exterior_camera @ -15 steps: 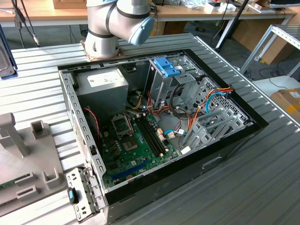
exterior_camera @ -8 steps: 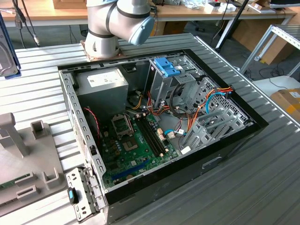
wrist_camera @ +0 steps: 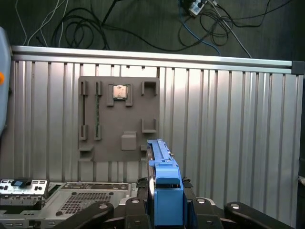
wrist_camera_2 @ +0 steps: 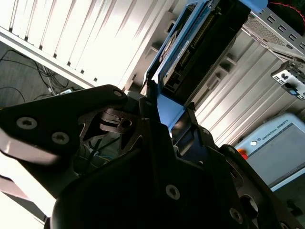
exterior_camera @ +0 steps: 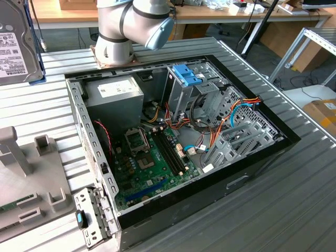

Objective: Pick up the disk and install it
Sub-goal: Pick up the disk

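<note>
The gripper [wrist_camera: 164,185] holds the disk [wrist_camera: 164,195] edge-on, with its fingers [wrist_camera_2: 147,107] clamped on either side of the bright blue carrier frame at one end. The rest of the disk juts out past the fingertips. In the second wrist view the dark grey body of the disk [wrist_camera_2: 200,47] sits in that blue frame and reaches away from the gripper. The disk is raised off the tabletop [exterior_camera: 294,210] and outside the open computer case [exterior_camera: 236,181]. In the exterior view it stands upright, label side showing, at the exterior view's left beyond the case's power-supply [exterior_camera: 115,97] corner. A grey fixture plate [wrist_camera: 119,138] lies flat on the tabletop just beside the case, and a processor chip [wrist_camera: 120,91] is seated in the part of it farthest from the case. Inside the case, the motherboard [exterior_camera: 152,163] lies on the floor. A metal drive cage topped with a blue clip [exterior_camera: 186,73] stands near the wall closest to the arm's base [exterior_camera: 121,31].
</note>
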